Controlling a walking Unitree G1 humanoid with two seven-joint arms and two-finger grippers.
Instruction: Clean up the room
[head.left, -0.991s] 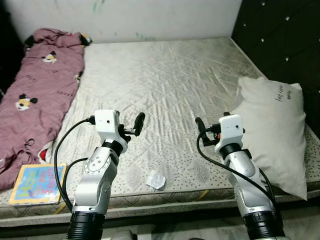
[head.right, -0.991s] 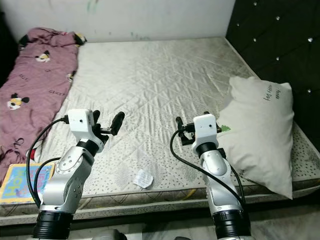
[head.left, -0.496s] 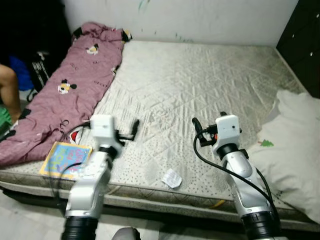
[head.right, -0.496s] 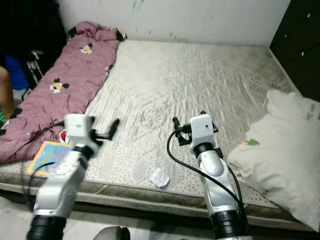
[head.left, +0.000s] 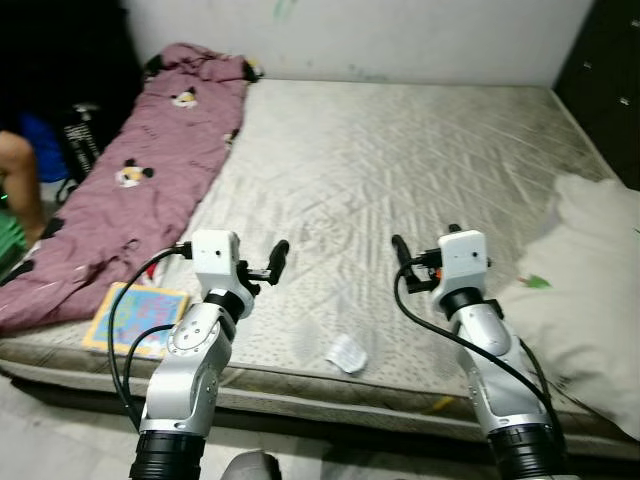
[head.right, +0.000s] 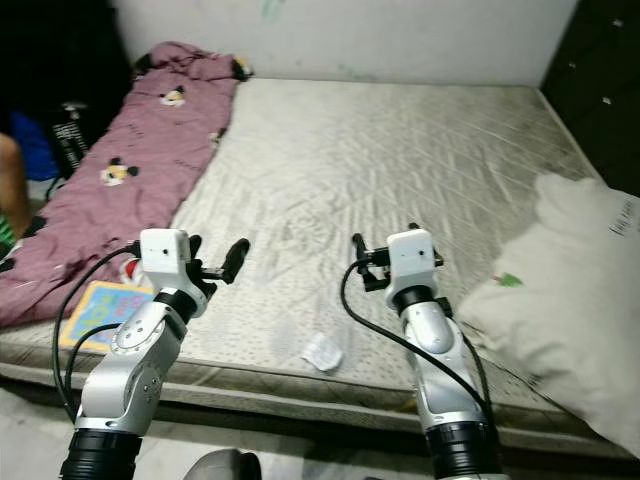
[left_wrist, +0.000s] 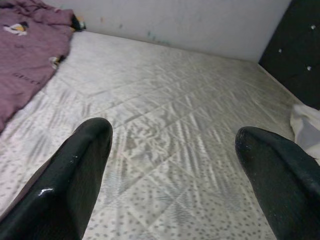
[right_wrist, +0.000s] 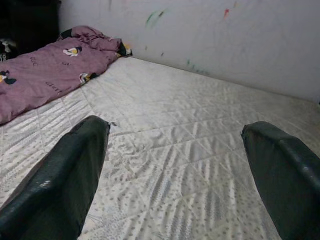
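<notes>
A crumpled white paper (head.left: 346, 353) lies near the front edge of the grey quilted mattress (head.left: 400, 150). Near the front left corner a colourful book (head.left: 135, 318) lies flat. A purple cartoon-print blanket (head.left: 150, 170) stretches along the left side of the bed. At the right lies a white pillow (head.left: 590, 290). My left gripper (head.left: 262, 262) hovers open above the mattress, between the book and the paper. My right gripper (head.left: 415, 255) hovers open to the right of the paper, short of the pillow. Both wrist views show wide gaps between the fingers (left_wrist: 75, 170) (right_wrist: 70, 170) with nothing held.
A person's leg (head.left: 15, 175) and a dark bag (head.left: 80, 130) are on the floor left of the bed. A black tufted headboard (head.left: 605, 70) rises at the right, and a white wall runs behind the bed.
The whole view has swung left, bringing the bed's left edge and the person's leg into sight. Both arms keep the same raised pose with open fingers.
</notes>
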